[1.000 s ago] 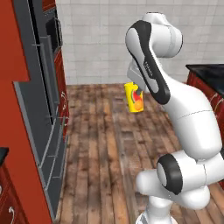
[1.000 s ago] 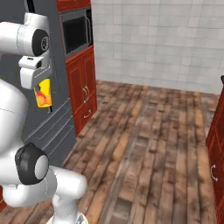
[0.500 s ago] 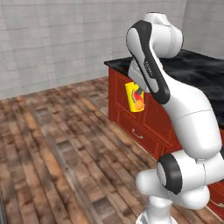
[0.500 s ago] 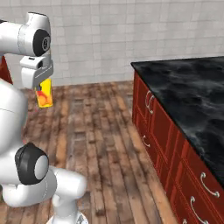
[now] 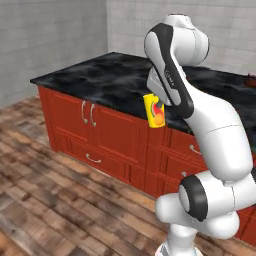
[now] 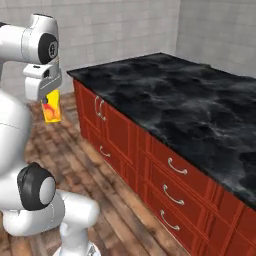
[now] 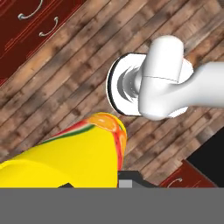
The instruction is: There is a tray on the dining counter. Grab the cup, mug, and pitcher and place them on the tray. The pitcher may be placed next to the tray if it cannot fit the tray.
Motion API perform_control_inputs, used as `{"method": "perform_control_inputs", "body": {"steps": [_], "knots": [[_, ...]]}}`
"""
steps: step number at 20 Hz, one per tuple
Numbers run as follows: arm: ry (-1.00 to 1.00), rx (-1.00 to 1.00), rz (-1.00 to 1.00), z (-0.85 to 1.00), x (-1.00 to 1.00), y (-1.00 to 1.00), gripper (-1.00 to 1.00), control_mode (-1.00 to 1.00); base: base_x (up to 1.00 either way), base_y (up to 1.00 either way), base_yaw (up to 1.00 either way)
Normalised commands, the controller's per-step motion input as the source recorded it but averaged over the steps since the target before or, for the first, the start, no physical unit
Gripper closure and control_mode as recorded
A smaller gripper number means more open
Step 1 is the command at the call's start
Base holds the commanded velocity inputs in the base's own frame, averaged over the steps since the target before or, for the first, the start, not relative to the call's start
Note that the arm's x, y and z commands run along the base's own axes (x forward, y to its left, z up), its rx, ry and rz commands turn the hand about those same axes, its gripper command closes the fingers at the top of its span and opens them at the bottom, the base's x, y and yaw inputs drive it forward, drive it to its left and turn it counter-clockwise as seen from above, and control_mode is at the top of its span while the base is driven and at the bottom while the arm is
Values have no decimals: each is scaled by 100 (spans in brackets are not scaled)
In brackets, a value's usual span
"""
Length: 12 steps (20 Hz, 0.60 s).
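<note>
The cup (image 5: 154,111) is a yellow tumbler with a red-and-green fruit mark. It hangs in the air in front of the dining counter (image 5: 105,75), at about the height of its top. My gripper (image 5: 155,100) is shut on the cup's upper part. From the right, the cup (image 6: 51,109) hangs under the gripper (image 6: 49,96), left of the dining counter (image 6: 195,100) and over the floor. In the hand view the cup (image 7: 74,159) lies along the fingers above the planks. A dark reddish sliver (image 5: 251,80) sits on the counter's right edge; I cannot tell whether it is the tray. The mug and pitcher are out of view.
The counter's red base (image 6: 150,165) has doors and drawers with metal handles facing me. A wooden plank floor (image 5: 55,200) stretches in front of it. Grey tiled walls (image 6: 115,25) stand behind.
The whole picture has shifted as the base turned: tall dark appliance and open floor gave way to the black-topped counter, now close. The cup has stayed in the shut gripper, held the same way.
</note>
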Motion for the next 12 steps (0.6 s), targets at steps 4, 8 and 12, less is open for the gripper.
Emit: {"method": "perform_control_inputs", "body": {"steps": [4,8,12], "knots": [[0,0,0,0,0,0,100,100,-17,-40,-65],[0,0,0,0,0,0,100,100,-14,-55,-54],[0,0,0,0,0,0,100,100,-11,-68,-51]]}}
